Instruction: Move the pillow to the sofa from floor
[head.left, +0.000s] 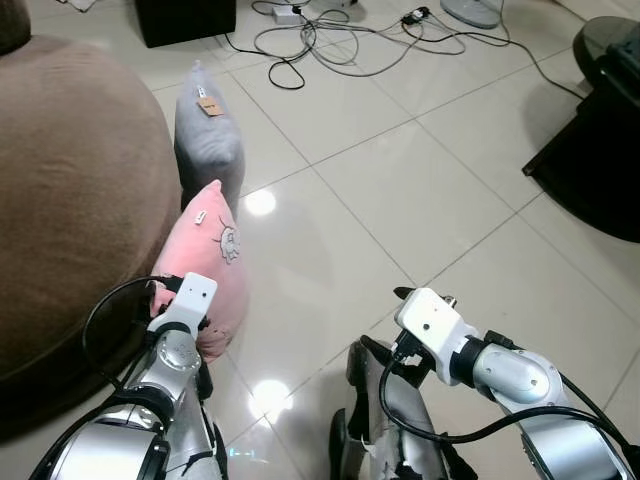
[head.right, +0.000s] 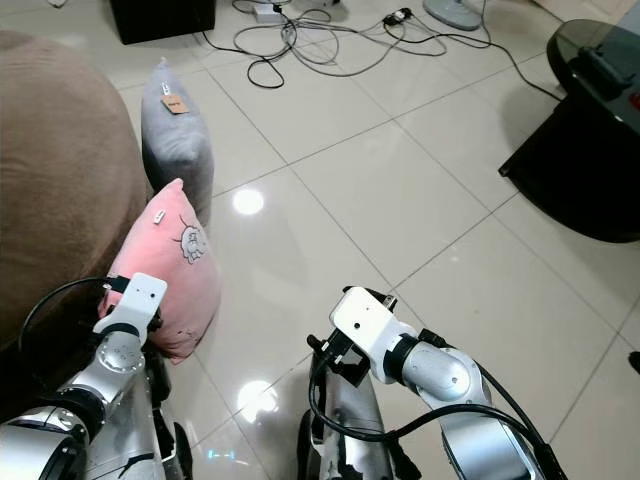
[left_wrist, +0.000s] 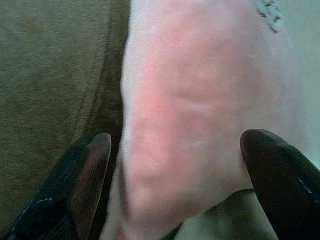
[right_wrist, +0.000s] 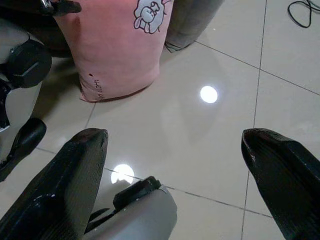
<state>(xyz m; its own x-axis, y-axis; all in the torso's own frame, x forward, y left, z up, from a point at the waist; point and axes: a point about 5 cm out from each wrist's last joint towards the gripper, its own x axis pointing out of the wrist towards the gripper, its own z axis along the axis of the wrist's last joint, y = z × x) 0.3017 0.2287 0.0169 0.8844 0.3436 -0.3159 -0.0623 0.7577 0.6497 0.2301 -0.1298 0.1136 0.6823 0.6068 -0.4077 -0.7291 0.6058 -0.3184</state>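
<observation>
A pink pillow (head.left: 205, 265) with a small cartoon print stands on edge on the tiled floor, leaning against the brown sofa (head.left: 70, 200). My left gripper (left_wrist: 177, 142) is open right at the pillow's lower part. Its two black fingers (left_wrist: 85, 170) stand on either side of the pillow's edge, one of them next to the sofa's side. My right gripper (right_wrist: 175, 137) is open and holds nothing. It hangs well above the bare floor, a short way to the right of the pink pillow (right_wrist: 120, 45).
A grey pillow (head.left: 208, 135) stands just behind the pink one, also against the sofa. Tangled cables (head.left: 340, 35) and a black box (head.left: 185, 20) lie at the back. A black table (head.left: 600, 130) is at the right. Open tiled floor (head.left: 400, 190) lies between.
</observation>
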